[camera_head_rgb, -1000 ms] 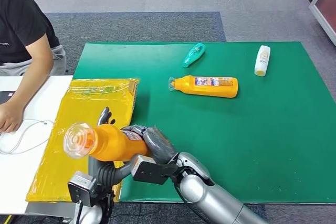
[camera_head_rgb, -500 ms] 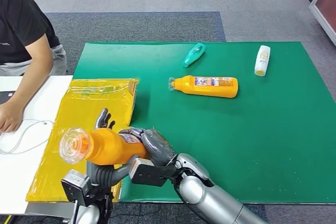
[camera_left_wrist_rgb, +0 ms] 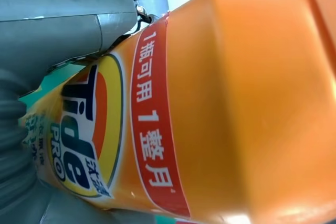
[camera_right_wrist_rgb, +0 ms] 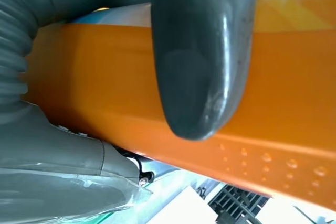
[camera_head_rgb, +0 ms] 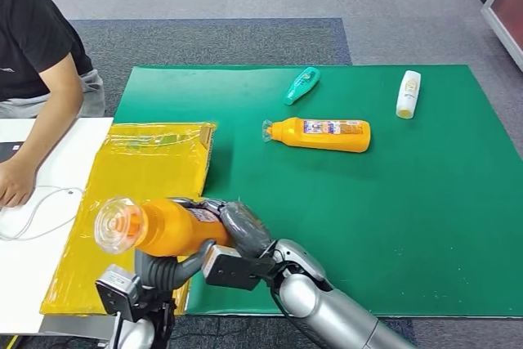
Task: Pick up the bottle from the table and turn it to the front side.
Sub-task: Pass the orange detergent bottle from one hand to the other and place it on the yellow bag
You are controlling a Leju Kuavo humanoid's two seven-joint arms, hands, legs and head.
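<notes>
- Now, the right hand (camera_head_rgb: 237, 230) has its fingers wrapped round the body of the orange bottle (camera_head_rgb: 167, 225), thumb (camera_right_wrist_rgb: 196, 61) pressed flat on the plastic; grip looks firm.
- The left hand (camera_head_rgb: 163, 271) curls its fingers under the same bottle, approx. at the neck end, touching it; prob. as support so the bottle can be rotated between both hands.
- Bottle is held lying sideways in the air, clear cap (camera_head_rgb: 114, 222) toward the left, above the yellow bag (camera_head_rgb: 141, 157) at the table edge.
- In the left wrist view the Tide label (camera_left_wrist_rgb: 85, 129) faces that camera, so the front side seems nearly found.
- Count: 4 bottles total, i.e. 1 held, plus 3 lying on the green mat (camera_head_rgb: 382, 226): 1 orange (camera_head_rgb: 324, 134), 1 teal (camera_head_rgb: 301, 84), 1 white (camera_head_rgb: 409, 93).
- 1 person (camera_head_rgb: 33, 46) sits at the left, hand on the white table (camera_head_rgb: 37, 259).
</notes>
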